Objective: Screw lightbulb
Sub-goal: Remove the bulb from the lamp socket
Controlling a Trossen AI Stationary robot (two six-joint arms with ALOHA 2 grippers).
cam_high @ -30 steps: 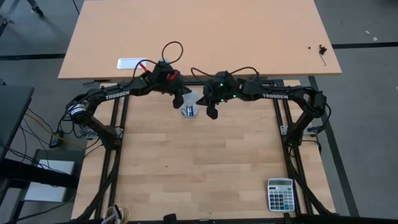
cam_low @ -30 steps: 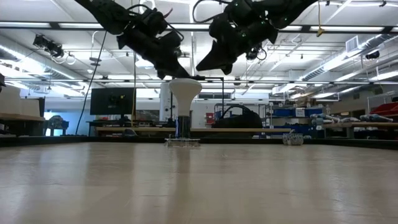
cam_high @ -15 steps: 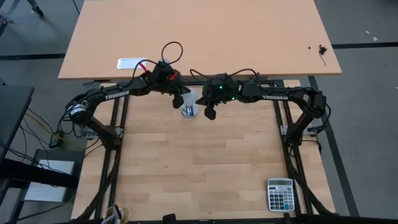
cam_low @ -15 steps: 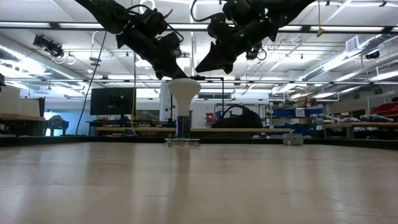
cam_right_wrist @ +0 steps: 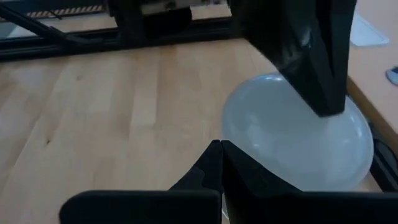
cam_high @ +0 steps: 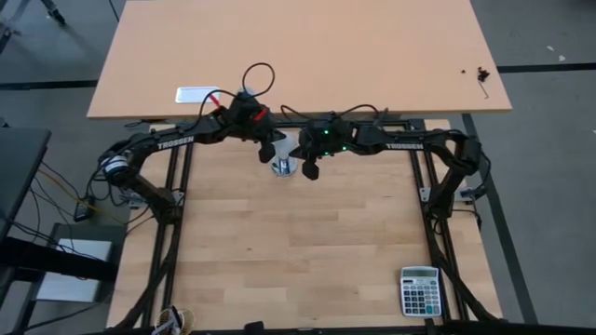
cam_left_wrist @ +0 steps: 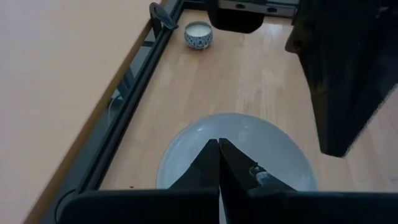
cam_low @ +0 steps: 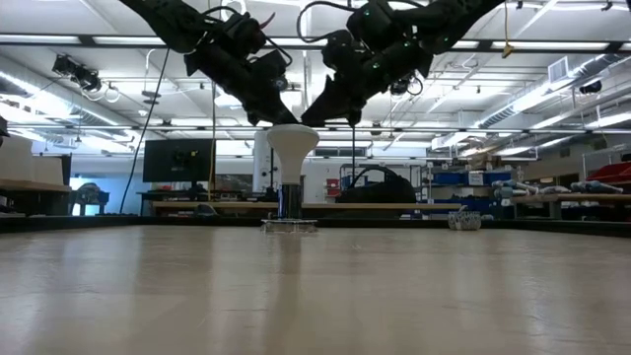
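Low view: white funnel-shaped lightbulb [cam_low: 293,148] upright; left pincer [cam_low: 264,115], right pincer [cam_low: 312,115] closed, empty.

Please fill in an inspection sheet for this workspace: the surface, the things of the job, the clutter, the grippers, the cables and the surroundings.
Surface: light wooden table, bare over most of its area.
Job's things: white lightbulb stands upright, head up, on a small base near the far edge of the table.
Clutter: calculator at one near corner; small patterned bowl by the table's edge.
Grippers: left gripper shut, tip at the bulb's head; right gripper shut, tip at the head from the other side. Neither holds the bulb.
Cables: black looped cables on both arm wrists; loose wires beside the frame.
Surroundings: second tabletop behind; workshop with benches and a monitor.
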